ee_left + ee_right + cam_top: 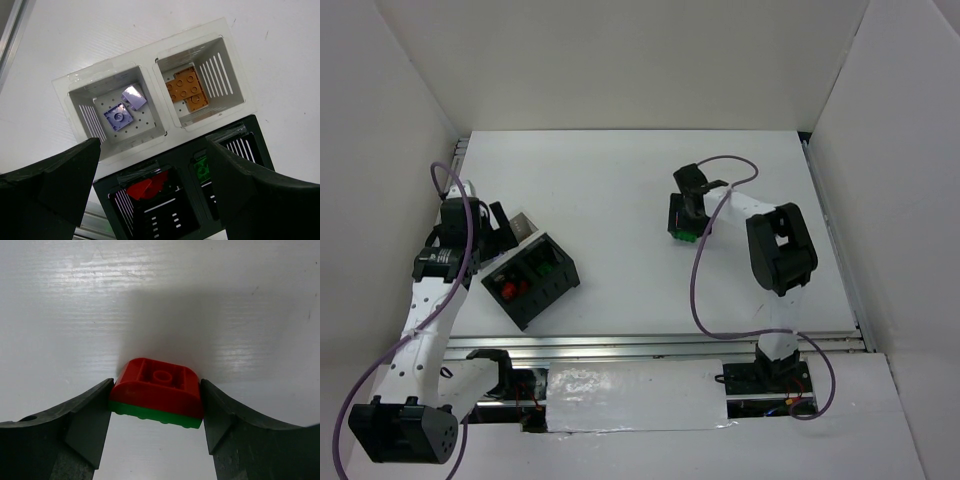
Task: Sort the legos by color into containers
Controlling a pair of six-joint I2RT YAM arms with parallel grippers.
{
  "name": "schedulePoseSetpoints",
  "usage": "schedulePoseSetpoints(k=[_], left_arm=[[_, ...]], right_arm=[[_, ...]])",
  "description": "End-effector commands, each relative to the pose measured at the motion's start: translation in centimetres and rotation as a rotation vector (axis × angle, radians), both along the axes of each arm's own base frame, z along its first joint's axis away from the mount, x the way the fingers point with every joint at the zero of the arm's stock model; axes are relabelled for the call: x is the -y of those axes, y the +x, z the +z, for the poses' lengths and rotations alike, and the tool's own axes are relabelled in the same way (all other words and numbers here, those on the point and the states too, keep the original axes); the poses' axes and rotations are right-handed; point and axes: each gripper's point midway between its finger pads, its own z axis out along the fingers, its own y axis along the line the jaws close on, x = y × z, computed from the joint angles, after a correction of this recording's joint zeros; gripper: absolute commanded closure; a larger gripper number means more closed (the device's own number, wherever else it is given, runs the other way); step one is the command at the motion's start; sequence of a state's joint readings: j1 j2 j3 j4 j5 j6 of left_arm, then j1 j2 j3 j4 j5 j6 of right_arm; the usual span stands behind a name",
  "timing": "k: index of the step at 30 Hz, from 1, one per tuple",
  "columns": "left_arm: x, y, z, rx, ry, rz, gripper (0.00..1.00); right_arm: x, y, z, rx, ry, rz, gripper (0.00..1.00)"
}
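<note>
We look down from above and behind the arm bases [765, 378] onto the whole table [620, 180], far enough off that both arms and the side walls [905, 200] fit in the view. At the left wrist we look down past the left tool [152, 160], its dark fingers [55, 185] filling the lower corners, onto the black box [185, 165] from some height. At the right wrist we sit low and very near the table, facing down between the fingers of the right tool [156, 405] at a red-and-green brick [157, 385] in mid-frame. The overhead view shares the box with the left wrist view and the brick with the right wrist view. The two wrist views look at separate parts of the table.
</note>
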State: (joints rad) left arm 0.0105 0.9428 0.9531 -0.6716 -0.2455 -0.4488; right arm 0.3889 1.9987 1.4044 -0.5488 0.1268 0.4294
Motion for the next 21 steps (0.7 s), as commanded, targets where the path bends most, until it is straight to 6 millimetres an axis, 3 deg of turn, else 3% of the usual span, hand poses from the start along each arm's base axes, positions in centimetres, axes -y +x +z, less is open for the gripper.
schedulePoseSetpoints(k=[1,2,4,7,10,11,13,14,16,17,19,20,21], left_arm=[[0.3,0.6,0.6,0.039,0.000,-0.025,0.00],[0.5,0.7,0.6,0.040,-0.007,-0.036,0.01],[0.9,0.9,0.7,0.049,-0.016,-0.059,0.00],[4.5,1.6,1.4,0.109,-0.100,-0.229,0.00],[10.2,1.6,3.3,0.191,-0.273,-0.426,0.00],[11.6,1.5,3.7,0.208,-0.304,-0.447,0.01],[15.3,1.5,4.4,0.239,-0.399,-0.498,0.00],[19.1,1.3,5.1,0.277,-0.417,-0.581,0.01],[23.0,0.8,5.9,0.312,-0.479,-0.638,0.01],[26.5,0.2,7.2,0.373,-0.516,-0.723,0.00],[30.0,-1.3,8.3,0.437,-0.555,-0.830,0.00],[31.4,-1.3,9.9,0.521,-0.574,-0.875,0.00],[32.2,-1.6,10.2,0.545,-0.582,-0.903,0.00]], right_arm=[[0.4,-2.0,0.4,-0.018,0.011,-0.014,0.97],[-0.2,-1.8,1.6,0.017,0.052,-0.007,0.98],[-0.6,-2.5,2.1,0.025,0.093,0.000,0.99],[-2.1,-3.2,4.7,0.089,0.189,0.004,1.00],[-4.4,-4.0,9.0,0.223,0.335,-0.071,1.00],[-4.5,-4.4,12.1,0.304,0.377,-0.103,1.00],[-3.9,-5.1,13.5,0.406,0.376,-0.203,1.00],[-4.7,-6.3,16.3,0.462,0.459,-0.248,1.00],[-4.2,-7.2,17.7,0.523,0.513,-0.363,1.00],[-4.8,-8.5,19.8,0.555,0.575,-0.364,1.00],[-4.6,-9.4,21.3,0.595,0.645,-0.440,1.00],[-5.2,-10.9,23.0,0.617,0.707,-0.428,1.00],[-5.1,-11.4,23.4,0.630,0.726,-0.446,1.00]])
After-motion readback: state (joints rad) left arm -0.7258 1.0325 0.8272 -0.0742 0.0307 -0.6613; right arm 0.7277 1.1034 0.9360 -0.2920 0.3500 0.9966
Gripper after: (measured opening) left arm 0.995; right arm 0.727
